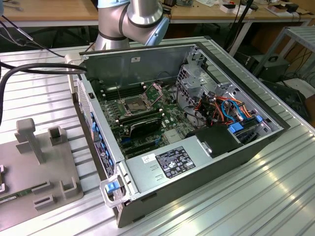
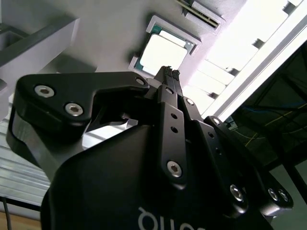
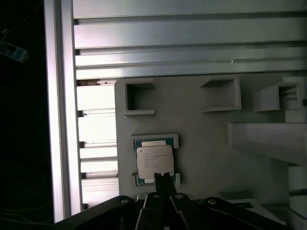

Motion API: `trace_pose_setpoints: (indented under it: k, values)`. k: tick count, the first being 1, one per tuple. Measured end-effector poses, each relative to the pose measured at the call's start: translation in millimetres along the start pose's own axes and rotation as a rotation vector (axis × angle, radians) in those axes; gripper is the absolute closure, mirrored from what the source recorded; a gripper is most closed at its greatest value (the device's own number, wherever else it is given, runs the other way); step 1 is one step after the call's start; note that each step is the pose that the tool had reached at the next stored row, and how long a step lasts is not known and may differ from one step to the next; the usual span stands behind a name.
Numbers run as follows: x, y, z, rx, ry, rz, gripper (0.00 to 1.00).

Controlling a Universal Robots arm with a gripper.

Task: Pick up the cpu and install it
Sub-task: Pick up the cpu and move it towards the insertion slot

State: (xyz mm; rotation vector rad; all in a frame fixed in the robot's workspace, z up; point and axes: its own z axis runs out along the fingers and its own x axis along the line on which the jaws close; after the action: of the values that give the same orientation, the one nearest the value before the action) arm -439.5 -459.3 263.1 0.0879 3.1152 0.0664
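Note:
The cpu (image 3: 154, 159) (image 2: 162, 51), a small square chip with a dull silver top, lies flat in a shallow holder on the grey fixture plate (image 3: 201, 143) (image 2: 110, 33). In both wrist views my gripper (image 3: 161, 176) (image 2: 169, 72) is just over the chip's near edge, its black fingers shut together with nothing between them. I cannot tell whether the tips touch the chip. In the exterior view the open computer case (image 1: 197, 167) lies on the table. The dark square socket (image 1: 134, 104) on its motherboard (image 1: 147, 115) has its metal frame lifted.
The fixture plate (image 1: 29, 167) with raised grey blocks lies at the exterior view's left, beside the case. The arm's base (image 1: 133, 19) stands behind the case, with black cables (image 1: 29, 69) running off to the left. Ribbed aluminium table (image 1: 256, 196) surrounds everything.

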Motion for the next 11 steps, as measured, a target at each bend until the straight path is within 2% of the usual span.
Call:
trace_pose_setpoints:
  k: [11]
  values:
    - [0.2, -0.3, 5.8, 0.0004, 0.0004, 0.000, 0.89]
